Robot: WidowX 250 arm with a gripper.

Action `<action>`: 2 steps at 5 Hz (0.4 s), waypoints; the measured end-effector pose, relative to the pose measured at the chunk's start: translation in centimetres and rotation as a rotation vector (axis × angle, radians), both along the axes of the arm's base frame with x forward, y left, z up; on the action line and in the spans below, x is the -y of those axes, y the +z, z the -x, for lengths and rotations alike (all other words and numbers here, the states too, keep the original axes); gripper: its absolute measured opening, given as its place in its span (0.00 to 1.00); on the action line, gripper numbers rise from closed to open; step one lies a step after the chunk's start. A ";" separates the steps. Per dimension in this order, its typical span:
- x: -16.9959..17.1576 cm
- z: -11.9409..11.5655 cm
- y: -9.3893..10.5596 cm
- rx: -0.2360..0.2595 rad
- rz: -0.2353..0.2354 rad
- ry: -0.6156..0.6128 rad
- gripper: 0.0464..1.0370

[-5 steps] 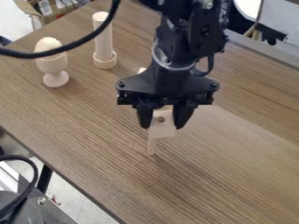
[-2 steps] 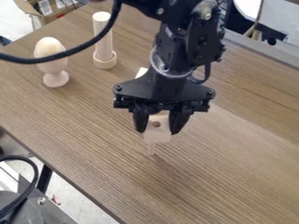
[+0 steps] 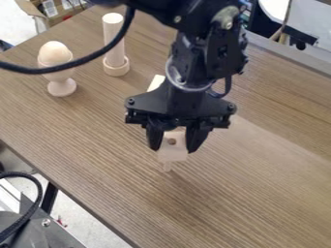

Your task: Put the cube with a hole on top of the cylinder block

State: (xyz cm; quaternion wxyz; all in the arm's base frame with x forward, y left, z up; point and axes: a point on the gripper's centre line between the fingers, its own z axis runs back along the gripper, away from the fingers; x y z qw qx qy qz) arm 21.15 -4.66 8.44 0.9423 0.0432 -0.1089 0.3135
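Gripper (image 3: 174,148): here it is, mid-table, closed on the pale cube, one finger to each side!
Cube (image 3: 172,150): held near upright, round hole facing the camera, right over a narrow pale piece.
Cylinder (image 3: 167,166): that narrow piece, most likely the target, pokes out under the cube; its top is hidden, so whether they touch, I can't tell.
Tabletop (image 3: 110,160): under all of it, the foot of the cylinder seems to stand on the wood.
Egg (image 3: 55,52) and cup (image 3: 61,85): over at the upper left, egg sitting in the cup, no part in this play.
Post (image 3: 115,46): upright at the back, well apart from the action.
Pick-up: done, by the look of that grip.
Line-up: nearly there, I'd judge, with the cube about over its mark.
Placing: unconfirmed; what's left is to seat it squarely, let go and lift clear.
Danger: a slim support, so an off-centre release could tip the lot!
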 end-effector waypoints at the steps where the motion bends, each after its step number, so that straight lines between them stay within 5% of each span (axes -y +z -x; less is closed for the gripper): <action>1: -0.1 -0.1 -0.1 -0.001 -0.006 0.003 0.51; 2: -0.2 -0.1 -0.3 -0.004 -0.016 0.008 0.51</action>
